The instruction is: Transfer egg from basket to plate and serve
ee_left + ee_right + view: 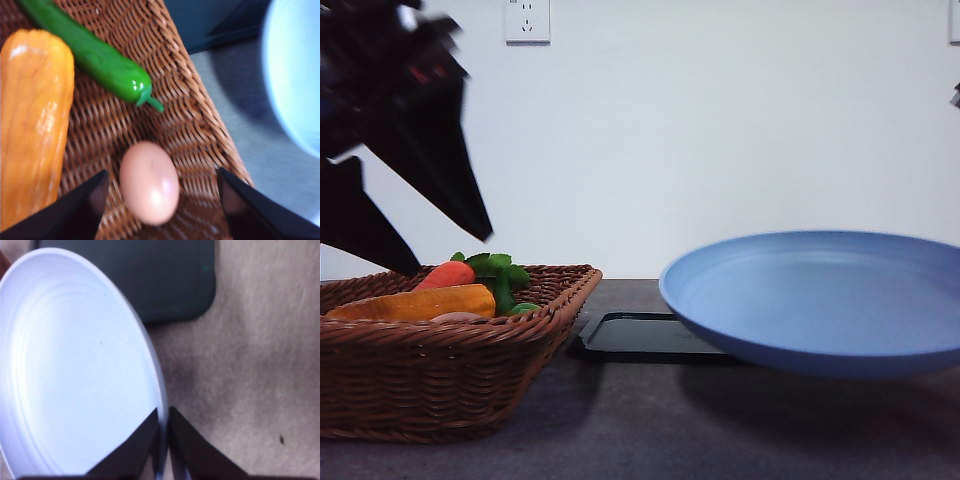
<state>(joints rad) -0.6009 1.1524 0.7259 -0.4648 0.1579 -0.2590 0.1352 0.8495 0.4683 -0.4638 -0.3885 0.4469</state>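
Left wrist view: egg (149, 182) lies in the basket (200, 130) on the weave near the sloping side wall, touching nothing else, w/ the left gripper (162, 202) spread wide, one finger either side of the egg and neither touching it yet. A green chili pepper (95, 52) lies just beyond the egg; an orange corn cob (32, 125) runs alongside, close to one finger. Front view has the basket at table left w/ a carrot (447, 274) and green leaves behind the cob, the egg barely peeking over the rim. The plate (820, 300) is held off the table beside the basket, tilted, a flat black tray (645, 335) on the table behind it, partly hidden by its far left part. Right wrist view: right gripper (164, 437) is clamped on the plate's rim, fingers pinching it from both sides. Judgement: pick not begun, approach almost lined up. Risks: egg is smooth and oval, so an off-centre squeeze could squirt it out or roll it down the weave; the finger by the cob may snag it on closing; plate is gripped by a thin rim only and sits tilted, so a dropped-in egg could roll off or tip it.
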